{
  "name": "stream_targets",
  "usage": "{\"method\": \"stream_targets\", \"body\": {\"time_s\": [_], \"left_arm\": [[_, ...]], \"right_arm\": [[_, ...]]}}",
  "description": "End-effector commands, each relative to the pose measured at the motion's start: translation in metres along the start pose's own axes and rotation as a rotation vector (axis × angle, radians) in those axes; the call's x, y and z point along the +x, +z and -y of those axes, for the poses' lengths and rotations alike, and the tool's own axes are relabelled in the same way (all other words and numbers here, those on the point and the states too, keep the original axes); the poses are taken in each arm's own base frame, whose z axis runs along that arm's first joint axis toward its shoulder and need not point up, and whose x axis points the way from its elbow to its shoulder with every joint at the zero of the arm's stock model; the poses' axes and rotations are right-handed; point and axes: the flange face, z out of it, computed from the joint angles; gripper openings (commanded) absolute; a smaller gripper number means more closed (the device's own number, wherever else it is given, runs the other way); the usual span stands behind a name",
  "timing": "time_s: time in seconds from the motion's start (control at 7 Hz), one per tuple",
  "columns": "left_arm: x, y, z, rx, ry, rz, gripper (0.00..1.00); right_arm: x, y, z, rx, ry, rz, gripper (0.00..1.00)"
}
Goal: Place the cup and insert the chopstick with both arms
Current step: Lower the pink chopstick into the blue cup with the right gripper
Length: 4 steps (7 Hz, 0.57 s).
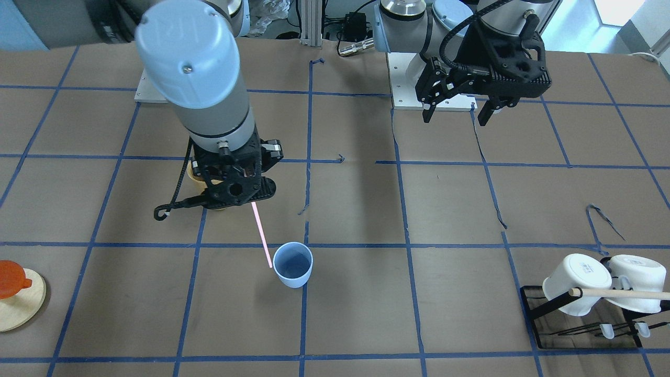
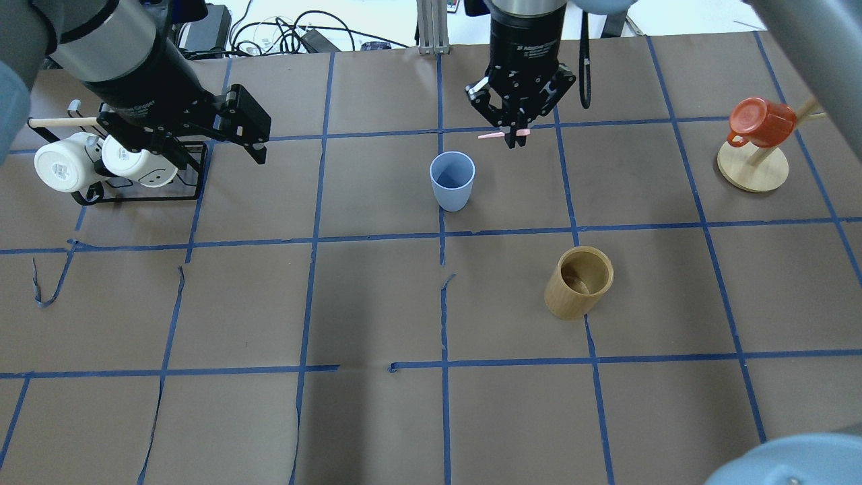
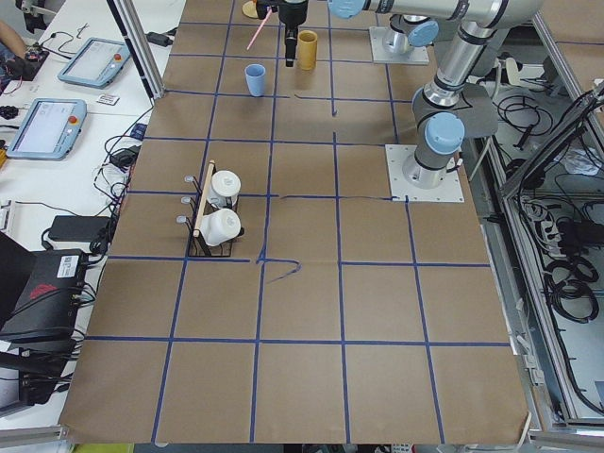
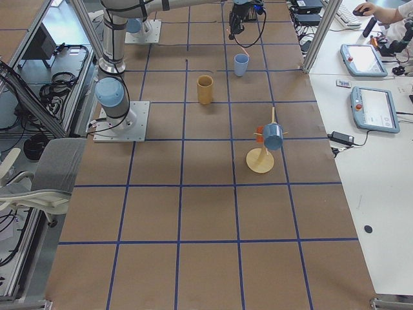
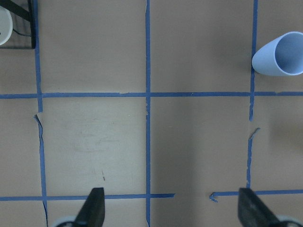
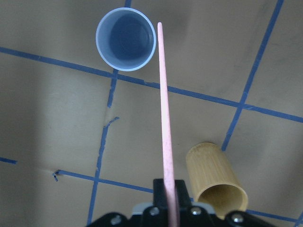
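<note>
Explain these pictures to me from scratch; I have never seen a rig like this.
These are six views of one moment. The machine is two robot arms bolted to a paper-covered table marked with blue tape. Two cameras look down from above, one from behind the robot and one facing it; two look along the table from its ends; one sits on each wrist. The right arm has its jaws shut on a pink chopstick, whose tip hangs near an upright blue cup but is not inside it. The left arm has its jaws open and empty. Also on the table: a bamboo cup, white mugs on a black rack, and a red mug on a wooden stand.
</note>
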Motion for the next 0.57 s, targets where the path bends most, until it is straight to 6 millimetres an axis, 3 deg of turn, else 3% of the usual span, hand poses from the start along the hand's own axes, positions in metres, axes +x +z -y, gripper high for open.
{"method": "stream_targets", "body": {"time_s": [0.0,0.29,0.43], "left_arm": [[0.0,0.0,0.0,0.0,0.0,-0.001,1.0],[0.0,0.001,0.0,-0.001,0.0,-0.001,1.0],[0.0,0.001,0.0,-0.001,0.0,-0.001,1.0]], "right_arm": [[-0.048,0.026,0.007,-0.032,-0.014,0.023,0.0],[-0.049,0.049,0.021,-0.059,-0.027,-0.008,0.0],[-0.048,0.049,0.019,-0.064,-0.03,-0.03,0.0]]}}
